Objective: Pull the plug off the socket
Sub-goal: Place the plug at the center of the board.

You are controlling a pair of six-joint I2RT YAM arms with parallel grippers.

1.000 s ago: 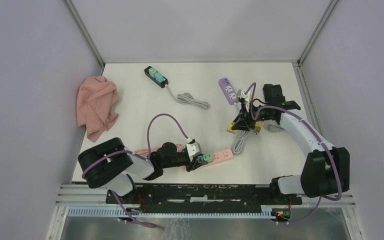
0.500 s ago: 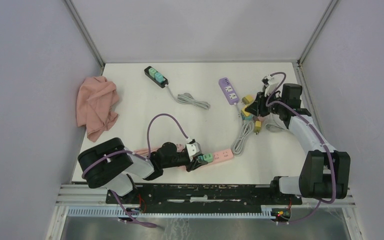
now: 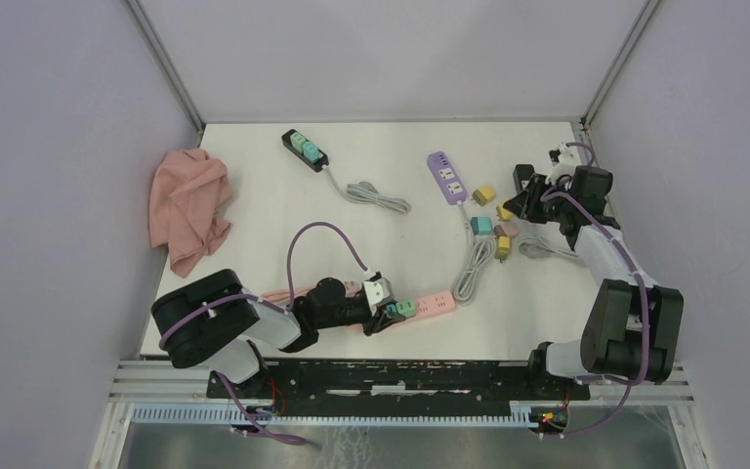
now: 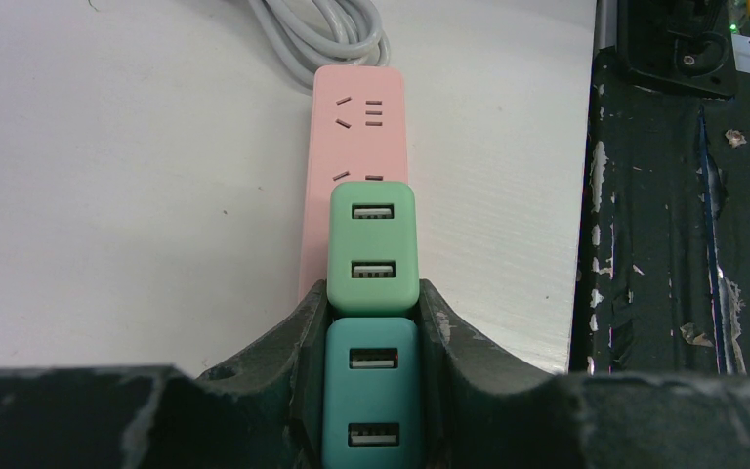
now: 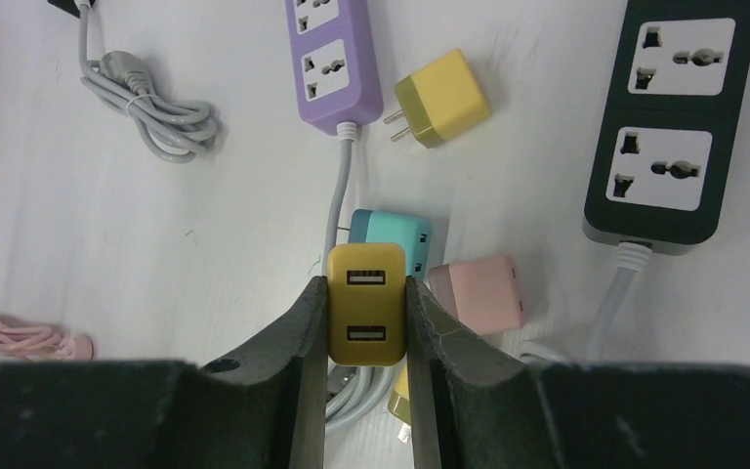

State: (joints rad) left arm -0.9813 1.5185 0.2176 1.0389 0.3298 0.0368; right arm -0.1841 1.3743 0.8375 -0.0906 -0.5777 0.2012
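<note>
**Lower centre, top view:** left hand (image 4: pixel 371 318) pinching the teal 2-port USB plug (image 4: pixel 371 401). The plug is seated in the pink plastic power strip (image 4: pixel 356 107) on the white tabletop (image 4: pixel 107 195) and touches a pale-green 2-port plug (image 4: pixel 372 244). It is probably light, rigid and smooth-sided, so grip its flat flanks and pull straight out.

**Upper right:** right hand (image 5: pixel 366 293) clamped on a mustard-yellow USB plug (image 5: pixel 366 318), near the purple strip (image 5: pixel 332 59).

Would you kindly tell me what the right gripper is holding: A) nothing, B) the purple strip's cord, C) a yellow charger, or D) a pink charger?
C: in the right wrist view, the right gripper is clamped on both sides of the yellow charger.
</note>
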